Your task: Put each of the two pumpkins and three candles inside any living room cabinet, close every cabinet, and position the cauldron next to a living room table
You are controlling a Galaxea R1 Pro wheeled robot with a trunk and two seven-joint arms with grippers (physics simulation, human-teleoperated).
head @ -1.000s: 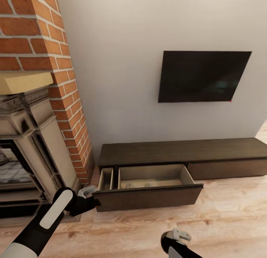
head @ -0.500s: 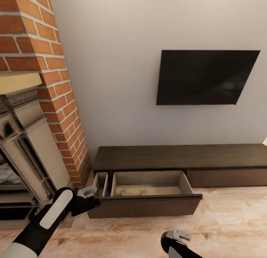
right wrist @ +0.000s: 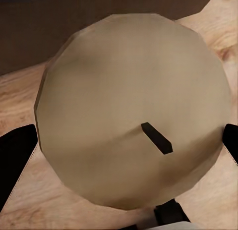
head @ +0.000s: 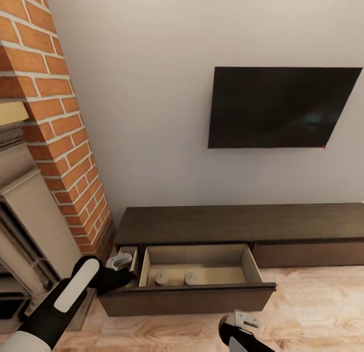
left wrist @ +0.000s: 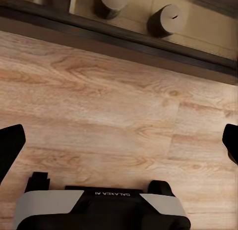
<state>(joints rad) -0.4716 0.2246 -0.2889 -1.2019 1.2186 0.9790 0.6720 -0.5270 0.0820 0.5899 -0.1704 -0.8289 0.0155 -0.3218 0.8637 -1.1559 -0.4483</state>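
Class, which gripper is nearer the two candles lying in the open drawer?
Left. The left gripper sits at the open drawer's left end, beside the two candles; the right gripper hangs in front of the drawer front.

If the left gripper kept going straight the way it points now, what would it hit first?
Probably the wood floor: the left wrist view looks down between the open left gripper jaws onto bare planks, with the drawer front and two candles farther along. Depth is hard to judge.
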